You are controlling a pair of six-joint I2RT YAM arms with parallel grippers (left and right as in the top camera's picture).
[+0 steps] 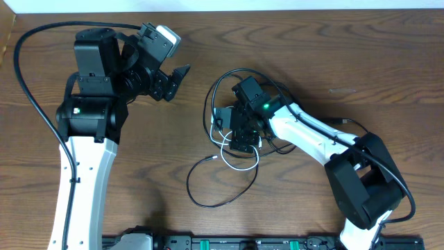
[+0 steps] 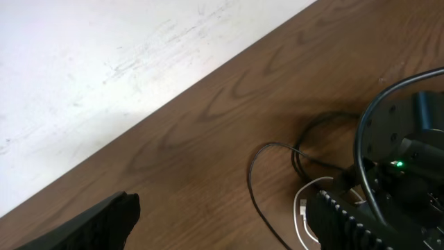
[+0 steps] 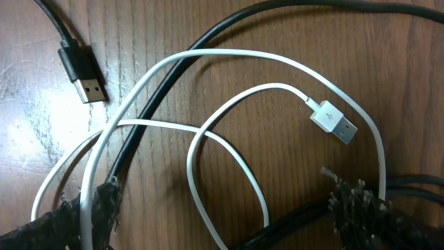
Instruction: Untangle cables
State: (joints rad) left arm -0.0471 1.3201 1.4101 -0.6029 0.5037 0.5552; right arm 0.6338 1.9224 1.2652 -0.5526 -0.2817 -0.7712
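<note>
The right gripper [image 3: 222, 200] stands released, its two fingers [image 3: 83, 215] spread wide and set down low over the table [image 3: 312, 167]. Nothing is pinched. Between the fingers lie the loops of the white cable [image 3: 222, 51], which cross one another, and one strand runs right along the inner edge of the finger on the left of the wrist view. Whether it touches that finger I cannot tell. The white USB plug [image 3: 334, 119] lies free on the wood inside the loops. A black cable [image 3: 156, 111] runs slantwise under the white strands, and a black USB plug [image 3: 83, 73] lies apart in the upper left of the wrist view.

From overhead, the right gripper [image 1: 239, 135] sits squarely on the tangle near the middle of the table [image 1: 347, 55]. The white cable [image 1: 243, 167] pokes out below it, and a thin black cable [image 1: 191, 194] sweeps in a wide loop toward the near edge.

The left gripper [image 1: 177, 78] hangs well apart from the tangle, to the far left, jaws spread and empty. In its own wrist view, the left gripper [image 2: 222, 219] shows wood and a thin black cable between its fingers [image 2: 104, 219].
</note>
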